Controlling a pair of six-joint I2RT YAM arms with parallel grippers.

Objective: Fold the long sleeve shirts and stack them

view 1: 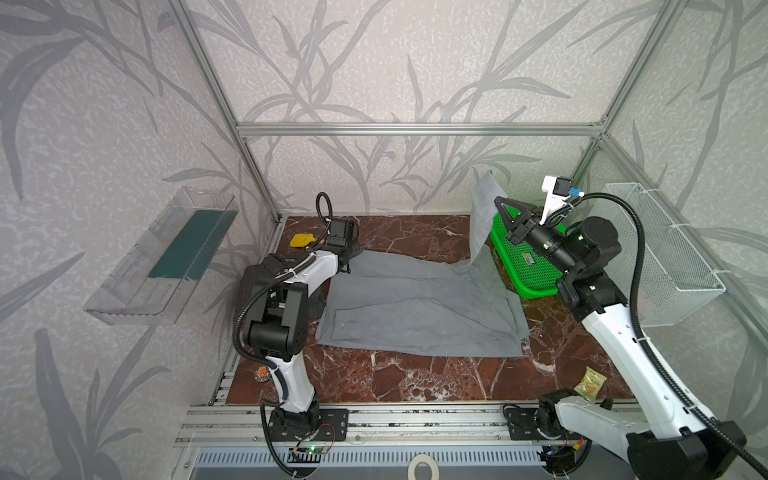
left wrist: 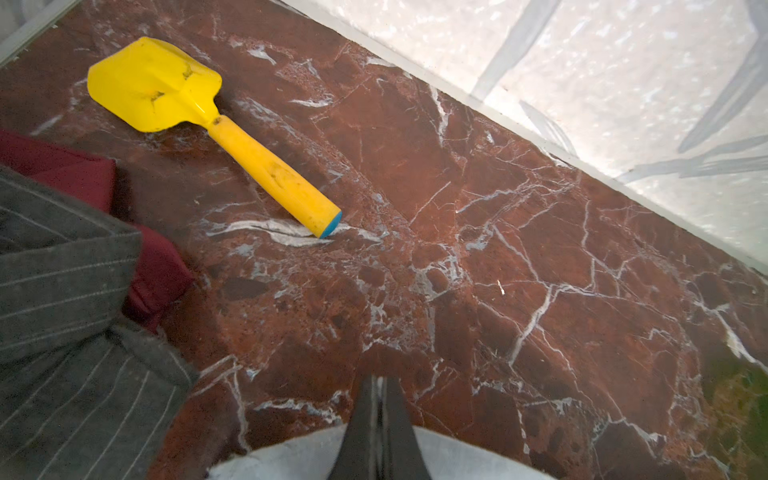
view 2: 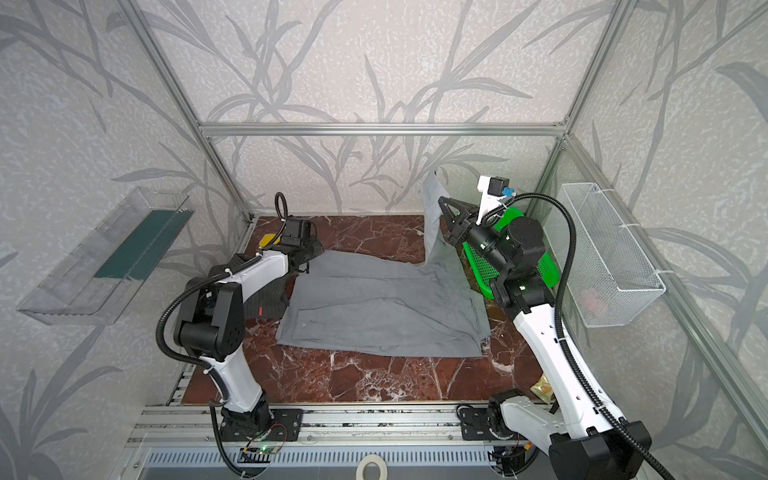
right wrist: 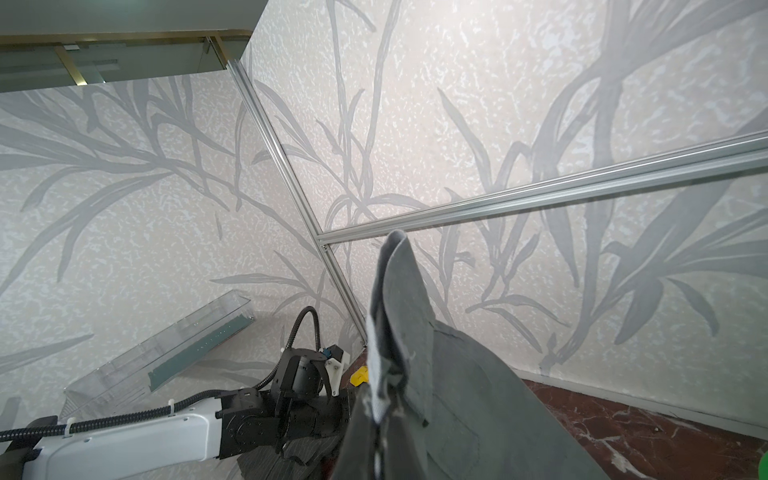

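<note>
Your right gripper (view 1: 498, 203) is shut on a corner of the grey shirt (view 1: 415, 307), held up near the back wall, beside the green basket (view 1: 536, 291). The rest lies flat, with bare table (view 1: 395, 378) in front. Your left gripper (left wrist: 379, 395) is closed at the shirt's far edge; any cloth inside is hidden. Its arm hides much of the striped shirt (left wrist: 62, 332) and red garment (left wrist: 162, 274).

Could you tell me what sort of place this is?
Most likely a robot test cell, not a home: an aluminium frame holding leaf-patterned wall panels encloses a marble-look tabletop, and the left arm and right arm stand on a front rail.
</note>
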